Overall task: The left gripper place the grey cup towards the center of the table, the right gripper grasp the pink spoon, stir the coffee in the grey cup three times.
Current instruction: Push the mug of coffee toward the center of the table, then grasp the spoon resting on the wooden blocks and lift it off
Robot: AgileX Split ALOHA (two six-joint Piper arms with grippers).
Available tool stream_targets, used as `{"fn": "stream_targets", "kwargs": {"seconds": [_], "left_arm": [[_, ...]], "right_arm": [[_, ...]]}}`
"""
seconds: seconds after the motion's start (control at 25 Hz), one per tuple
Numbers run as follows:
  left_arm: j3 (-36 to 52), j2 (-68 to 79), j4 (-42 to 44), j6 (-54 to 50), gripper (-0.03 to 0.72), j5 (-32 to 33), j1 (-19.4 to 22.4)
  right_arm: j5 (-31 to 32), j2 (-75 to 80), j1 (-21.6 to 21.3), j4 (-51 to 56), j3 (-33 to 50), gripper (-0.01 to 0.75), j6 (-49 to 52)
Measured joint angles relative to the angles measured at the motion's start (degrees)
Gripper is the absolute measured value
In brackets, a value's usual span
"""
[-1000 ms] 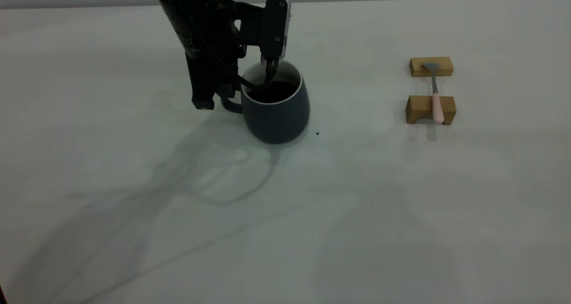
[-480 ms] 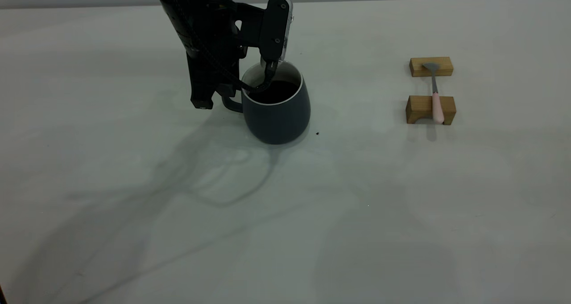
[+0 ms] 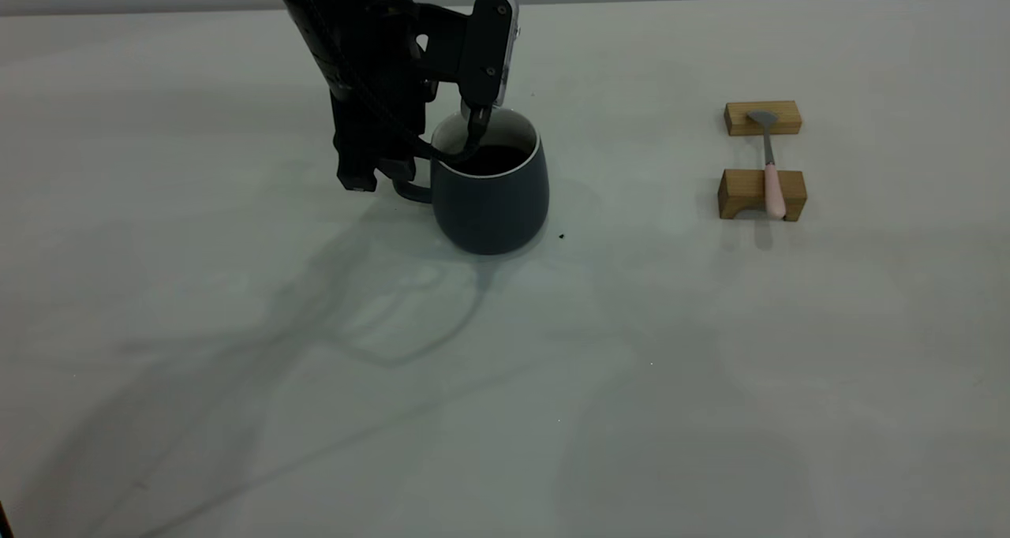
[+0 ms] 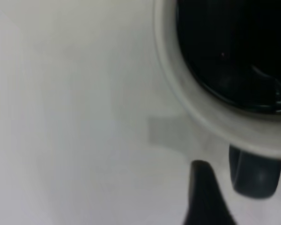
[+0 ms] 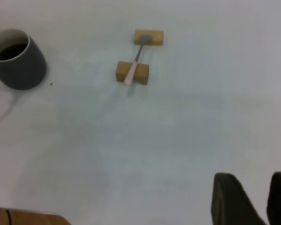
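In the exterior view the left gripper (image 3: 379, 177) stands in the upper left of the frame, down at the handle side of the grey cup (image 3: 489, 199); whether its fingers clamp the handle cannot be told from here. The cup sits on the table (image 3: 505, 380) left of centre, coffee (image 3: 493, 159) dark inside its white rim, with a small dark speck (image 3: 561, 236) just beside its base. At the right, the pink spoon (image 3: 771, 179) lies bridged across two wooden blocks (image 3: 762, 193), well apart from the cup, with bare tabletop between them and across the whole lower half. In the left wrist view the cup's rim fills the upper right, its handle (image 4: 254, 176) at the lower edge beside one dark finger (image 4: 203, 194). In the right wrist view the right gripper (image 5: 257, 197) shows at the lower right corner, fingers narrowly parted and holding nothing, far from spoon and cup.
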Motion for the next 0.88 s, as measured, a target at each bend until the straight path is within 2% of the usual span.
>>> {"fn": "stream_targets", "kwargs": {"seconds": [0.16,0.28,0.52,0.64,0.84,0.88], "left_arm": [[0.00,-5.55,0.00,-2.30,0.617,3.97,0.00],[0.00,-11.94,-0.10,-10.54,0.625,9.02,0.00],[0.00,-26.33,-0.21,-33.53,0.548,23.84,0.00],[0.05,-32.64,-0.21,-43.41,0.500,33.43,0.00],[0.05,-40.84,-0.51,-48.59,0.442,48.45,0.00],[0.21,-42.24,-0.83,-48.82,0.435,49.62,0.00]], "right_arm": [[0.00,0.00,0.00,0.00,0.00,0.238,0.00],[0.00,0.00,0.00,0.00,0.00,0.238,0.00],[0.00,0.00,0.00,0.00,0.00,0.238,0.00],[0.00,0.00,0.00,0.00,0.00,0.238,0.00],[0.00,0.00,0.00,0.00,0.00,0.238,0.00],[0.00,0.00,0.00,0.00,0.00,0.238,0.00]]}}
